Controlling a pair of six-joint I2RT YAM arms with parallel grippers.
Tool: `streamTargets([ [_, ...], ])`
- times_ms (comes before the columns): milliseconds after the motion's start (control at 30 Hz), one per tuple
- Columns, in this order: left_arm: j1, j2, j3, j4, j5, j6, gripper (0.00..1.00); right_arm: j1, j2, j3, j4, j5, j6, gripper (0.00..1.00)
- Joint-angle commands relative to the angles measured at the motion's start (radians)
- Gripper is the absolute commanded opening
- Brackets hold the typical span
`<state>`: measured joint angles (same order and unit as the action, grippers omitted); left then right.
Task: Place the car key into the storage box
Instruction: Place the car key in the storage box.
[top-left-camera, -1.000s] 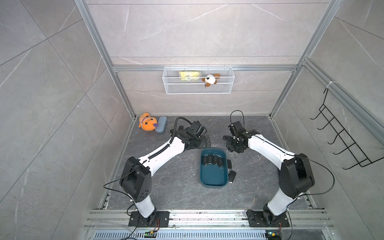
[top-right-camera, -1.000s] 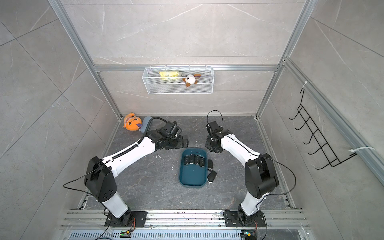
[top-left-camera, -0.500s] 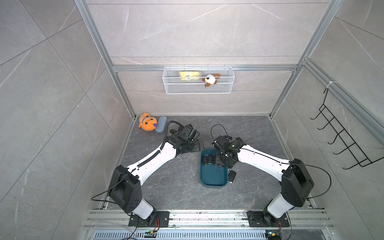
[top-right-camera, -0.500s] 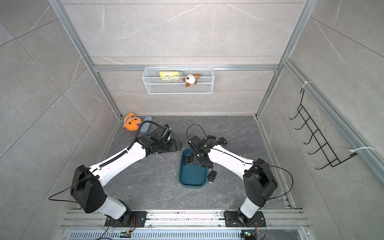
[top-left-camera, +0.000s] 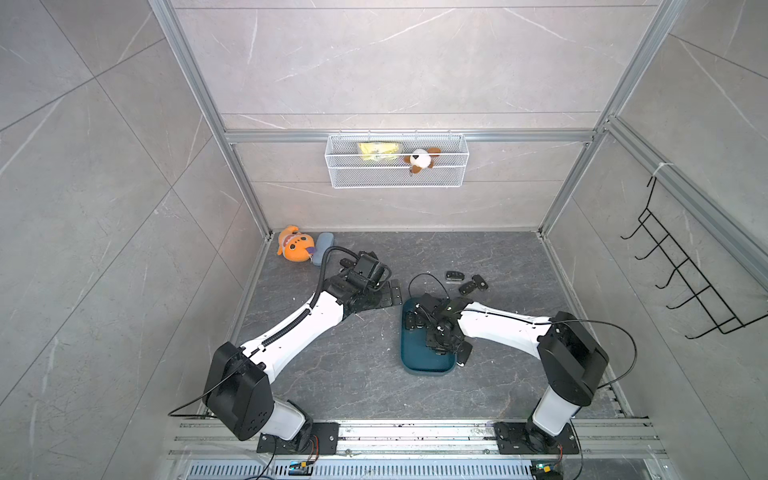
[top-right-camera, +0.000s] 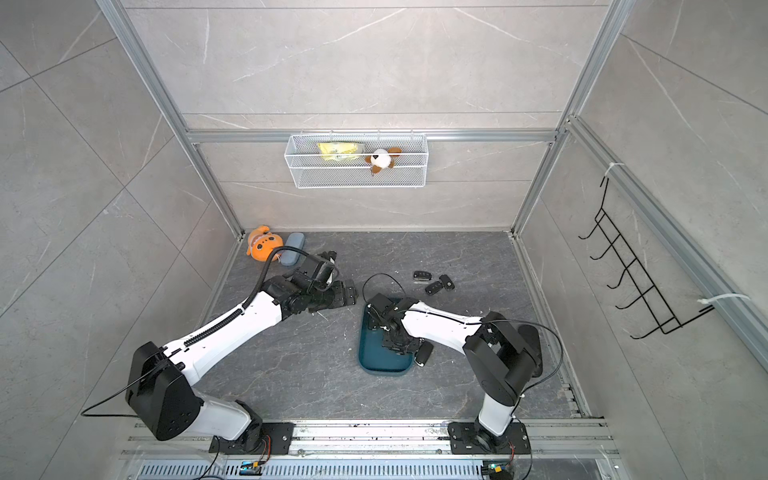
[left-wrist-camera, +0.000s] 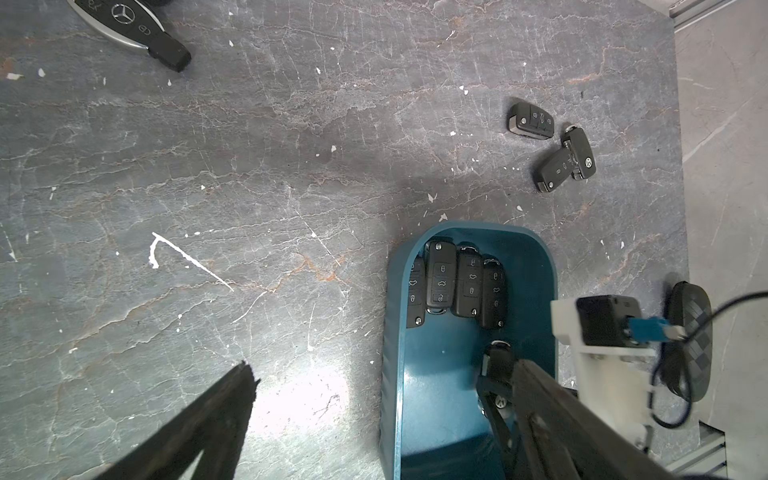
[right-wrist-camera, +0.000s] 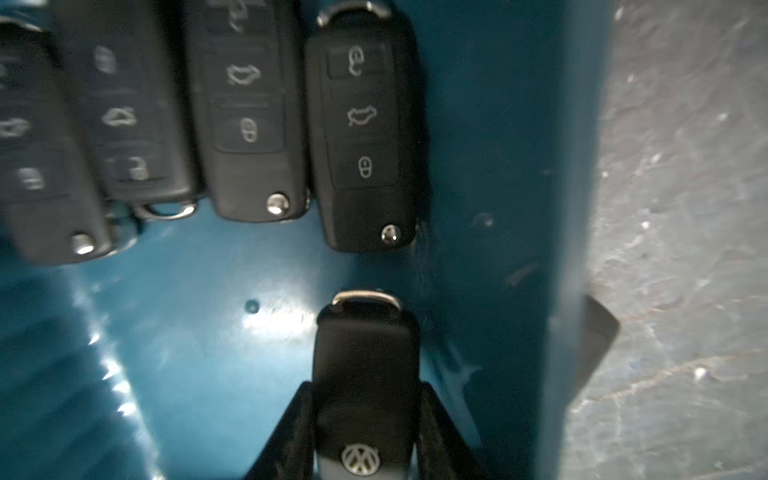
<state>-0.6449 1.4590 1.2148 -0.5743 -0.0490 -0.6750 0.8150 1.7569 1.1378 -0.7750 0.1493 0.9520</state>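
Swung across since a second ago, my right fingers (right-wrist-camera: 286, 436) clamp the car key (right-wrist-camera: 365, 365) by its sides, inside the storage box (right-wrist-camera: 199, 340). Seems light, stiff, slick. Left fingers (left-wrist-camera: 199, 432) gape, empty.

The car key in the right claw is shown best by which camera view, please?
The right wrist view: the car key looms close, logo visible. The left wrist view shows it smaller, partly behind a finger; in both top views the arm hides it.
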Motion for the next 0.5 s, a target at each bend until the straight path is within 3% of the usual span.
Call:
streamTargets([
  [0, 0.005, -0.043, -0.002, 0.008, 0.006, -0.010, 1.00, 0.003, 0.030, 0.001, 0.013, 0.014, 0.033, 0.27],
  [467, 0.008, -0.046, 0.000, 0.003, -0.001, -0.008, 1.00, -0.020, 0.109, 0.069, -0.037, 0.071, 0.024, 0.29],
])
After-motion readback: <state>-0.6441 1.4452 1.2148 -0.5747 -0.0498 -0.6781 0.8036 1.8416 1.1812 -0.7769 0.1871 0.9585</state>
